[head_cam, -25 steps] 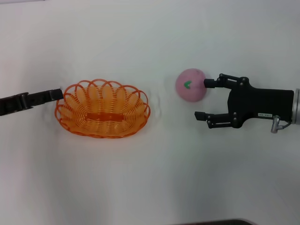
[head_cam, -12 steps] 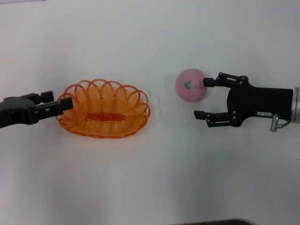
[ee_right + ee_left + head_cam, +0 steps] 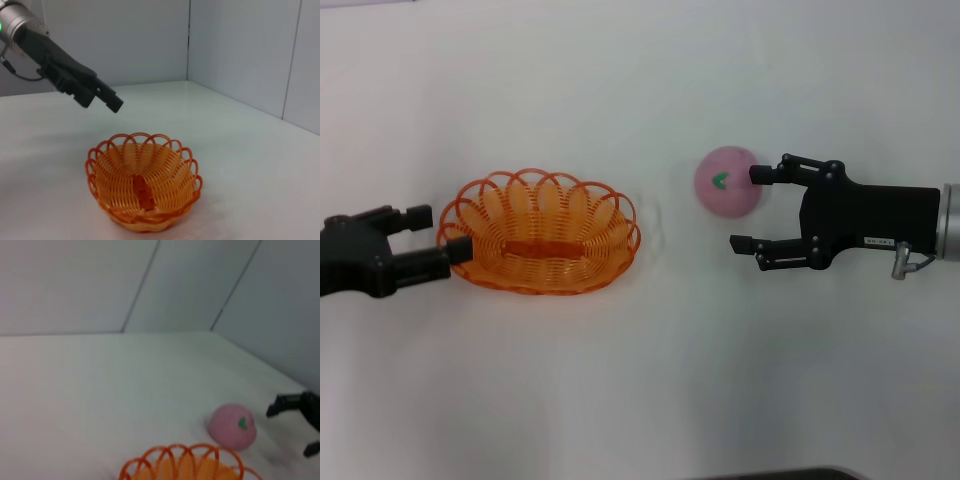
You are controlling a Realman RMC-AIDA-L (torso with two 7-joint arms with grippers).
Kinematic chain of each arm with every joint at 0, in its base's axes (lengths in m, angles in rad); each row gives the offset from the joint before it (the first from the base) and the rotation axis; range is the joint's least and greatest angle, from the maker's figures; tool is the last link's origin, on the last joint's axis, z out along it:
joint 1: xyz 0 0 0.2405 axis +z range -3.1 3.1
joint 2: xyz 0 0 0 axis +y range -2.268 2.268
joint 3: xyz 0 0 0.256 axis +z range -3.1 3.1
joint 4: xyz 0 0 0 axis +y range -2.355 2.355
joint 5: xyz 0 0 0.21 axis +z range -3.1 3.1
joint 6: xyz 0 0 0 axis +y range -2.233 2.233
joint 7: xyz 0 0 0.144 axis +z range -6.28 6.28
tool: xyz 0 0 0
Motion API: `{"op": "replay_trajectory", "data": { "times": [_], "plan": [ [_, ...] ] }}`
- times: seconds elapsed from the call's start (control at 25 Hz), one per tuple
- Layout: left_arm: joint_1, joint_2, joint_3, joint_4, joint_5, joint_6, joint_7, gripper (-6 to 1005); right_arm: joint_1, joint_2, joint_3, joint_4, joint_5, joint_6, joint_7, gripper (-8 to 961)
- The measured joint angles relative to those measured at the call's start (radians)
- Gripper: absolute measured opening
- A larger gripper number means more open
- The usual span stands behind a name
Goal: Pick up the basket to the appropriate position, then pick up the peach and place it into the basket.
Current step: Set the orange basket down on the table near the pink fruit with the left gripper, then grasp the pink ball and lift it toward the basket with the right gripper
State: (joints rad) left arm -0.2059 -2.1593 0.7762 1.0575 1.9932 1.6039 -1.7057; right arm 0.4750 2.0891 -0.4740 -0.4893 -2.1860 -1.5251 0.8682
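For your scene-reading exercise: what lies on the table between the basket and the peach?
Nothing: in the head view, only bare white table separates the basket from the peach.

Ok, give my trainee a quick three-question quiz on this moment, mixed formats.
1. True or false: the peach already lies inside the basket.
2. Which pincer is nearest the peach? A) left pincer B) right pincer C) neither is in view
3. Fill in: the left pincer sits at the basket's ____ end, the one away from the peach.

Key:
1. False. The peach rests on the table, apart from the basket.
2. B. The right pincer is open, its upper finger at the peach's side.
3. Left. Seen from the right wrist, it hangs above the rim, open.
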Motion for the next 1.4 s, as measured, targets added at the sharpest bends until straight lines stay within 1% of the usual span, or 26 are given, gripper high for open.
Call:
{"op": "replay_trajectory", "data": {
  "times": [0.16,0.6,0.76,1.0,1.16,1.4],
  "plan": [
    [0.003,-0.001,0.005,-0.016,0.031,0.002,0.083,822,0.002,0.0,0.0,0.001,0.0,0.001,0.0,930],
    [0.025,-0.005,0.003,-0.097,0.034,0.011,0.298,811,0.002,0.0,0.003,0.008,0.0,0.002,0.0,930],
    [0.029,-0.002,0.003,-0.126,0.043,0.011,0.332,811,0.002,0.0,0.001,0.008,0.0,0.002,0.0,930],
    [0.059,-0.006,-0.003,-0.153,0.042,0.002,0.42,811,0.002,0.0,-0.001,0.009,0.0,0.002,0.0,930],
    [0.059,-0.005,-0.008,-0.176,0.041,-0.001,0.451,811,0.002,0.0,-0.002,0.009,0.0,0.002,0.0,930],
    [0.059,-0.006,-0.023,-0.181,0.039,-0.001,0.464,812,0.002,-0.001,-0.002,0.007,-0.003,-0.009,0.013,930]
  ]
}}
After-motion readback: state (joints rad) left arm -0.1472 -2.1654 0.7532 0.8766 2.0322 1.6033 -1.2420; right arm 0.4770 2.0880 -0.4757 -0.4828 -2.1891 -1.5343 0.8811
